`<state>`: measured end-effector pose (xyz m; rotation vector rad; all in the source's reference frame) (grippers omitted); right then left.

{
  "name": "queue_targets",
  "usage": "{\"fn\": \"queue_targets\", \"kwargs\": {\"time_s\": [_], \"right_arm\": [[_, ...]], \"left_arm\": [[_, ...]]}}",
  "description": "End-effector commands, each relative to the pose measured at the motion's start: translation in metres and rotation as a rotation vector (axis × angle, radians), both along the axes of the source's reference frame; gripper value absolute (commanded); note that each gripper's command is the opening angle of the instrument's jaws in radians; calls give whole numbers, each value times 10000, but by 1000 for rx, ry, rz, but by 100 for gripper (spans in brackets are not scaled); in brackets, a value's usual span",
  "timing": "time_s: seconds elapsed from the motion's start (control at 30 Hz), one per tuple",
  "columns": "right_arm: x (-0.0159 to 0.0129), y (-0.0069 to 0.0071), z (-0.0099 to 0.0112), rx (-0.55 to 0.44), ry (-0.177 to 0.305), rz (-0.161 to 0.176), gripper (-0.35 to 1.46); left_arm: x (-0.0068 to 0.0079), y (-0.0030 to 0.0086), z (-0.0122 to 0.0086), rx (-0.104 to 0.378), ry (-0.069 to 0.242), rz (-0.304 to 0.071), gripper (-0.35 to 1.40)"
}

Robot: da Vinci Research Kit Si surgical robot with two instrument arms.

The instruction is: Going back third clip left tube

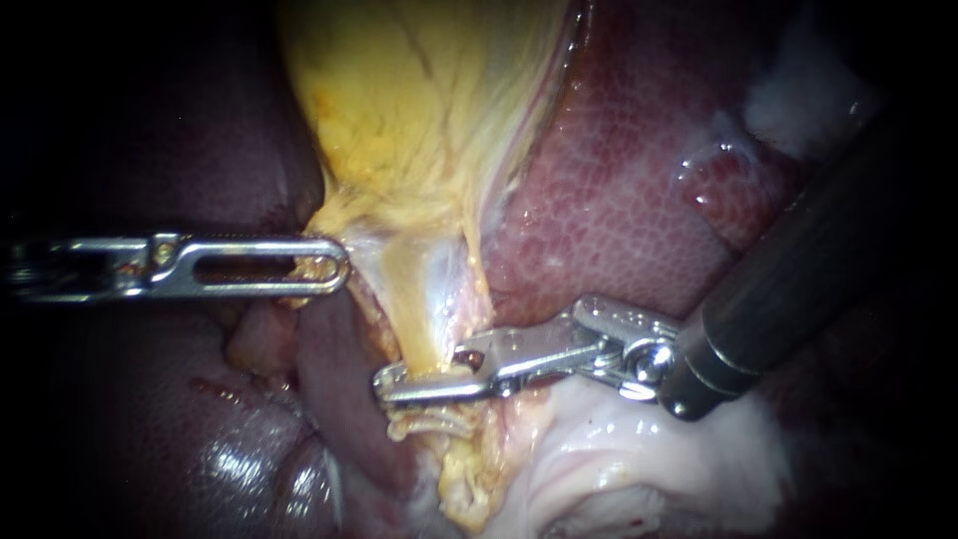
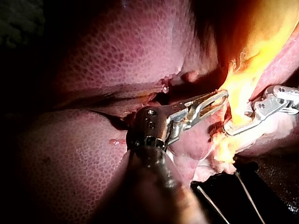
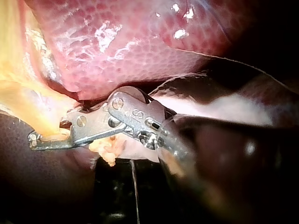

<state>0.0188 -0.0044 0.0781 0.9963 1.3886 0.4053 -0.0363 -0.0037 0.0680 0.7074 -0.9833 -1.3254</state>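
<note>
The yellow gallbladder [image 1: 419, 110] narrows downward into a pale tube [image 1: 431, 324]. My left instrument [image 1: 334, 265] comes in level from the left, its slotted jaws shut on the gallbladder's lower edge; the left wrist view shows it [image 2: 222, 98] gripping bright yellow tissue. My right instrument [image 1: 394, 384] reaches in from the right and lies across the tube. A narrow gap shows between its jaws, with the tube in that gap. Just below the jaws, silvery clips [image 1: 429, 424] sit on the tube. In the right wrist view the right instrument's jaws [image 3: 35, 140] are partly covered by yellow tissue.
Red mottled liver [image 1: 619, 190] fills the right and upper right, with darker liver [image 1: 150, 419] at the lower left. Pale white tissue [image 1: 639, 454] lies under the right instrument's wrist. The right instrument's dark shaft [image 1: 798, 279] crosses the right side.
</note>
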Motion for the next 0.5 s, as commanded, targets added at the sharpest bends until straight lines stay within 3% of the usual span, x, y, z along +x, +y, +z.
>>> {"fn": "queue_targets", "kwargs": {"time_s": [0.03, 0.23, 0.27, 0.3, 0.33, 0.37, 0.5], "right_arm": [[1, 0, -1, 0, 0, 1, -35], [1, -1, -2, 0, -1, 3, -34], [2, 0, -2, -2, -9, 10, -12], [4, 0, -2, -2, -36, 41, 9], [8, 3, -3, -37, -66, 98, 37], [10, 5, -3, -37, -81, 129, 58], [6, 8, -2, -47, -76, 126, 60]], "left_arm": [[0, 0, 0, 0, 0, 0, -35], [0, 0, 0, 0, 0, 0, -35], [0, 0, 0, 0, 0, 0, -35], [1, 0, 0, 0, 0, 0, -35], [1, 0, 0, 0, 0, 0, -35], [1, 0, 0, 0, 0, 0, -35], [1, -1, 0, -1, 0, 0, -35]]}}
